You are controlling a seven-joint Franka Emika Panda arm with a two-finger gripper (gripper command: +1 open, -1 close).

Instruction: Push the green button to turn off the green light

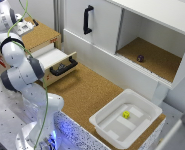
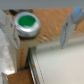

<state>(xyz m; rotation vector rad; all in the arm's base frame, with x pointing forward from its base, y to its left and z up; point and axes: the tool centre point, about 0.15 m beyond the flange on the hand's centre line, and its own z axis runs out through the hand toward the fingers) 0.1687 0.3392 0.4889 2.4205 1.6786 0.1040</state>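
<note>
Green button (image 2: 25,22) is showing in wrist view only: round green cap w/ a silvery-grey ring. It's sitting flat on brown cork-like surface, near a white edge.

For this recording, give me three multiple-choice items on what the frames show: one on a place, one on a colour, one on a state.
1. Where does the small yellow object lie?
A. in the white tray
B. in the open drawer
C. on the upper cabinet shelf

2. What colour is the button cap between the fingers in the wrist view?
A. red
B. green
C. light blue

3. How does the drawer stand?
A. shut
B. pulled open
C. removed and on the floor

Answers:
1 A: the yellow object sits inside the white tray.
2 B: the green button shows a green cap, with the hand open around it.
3 B: the drawer juts out of the cabinet, its black handle forward.
</note>
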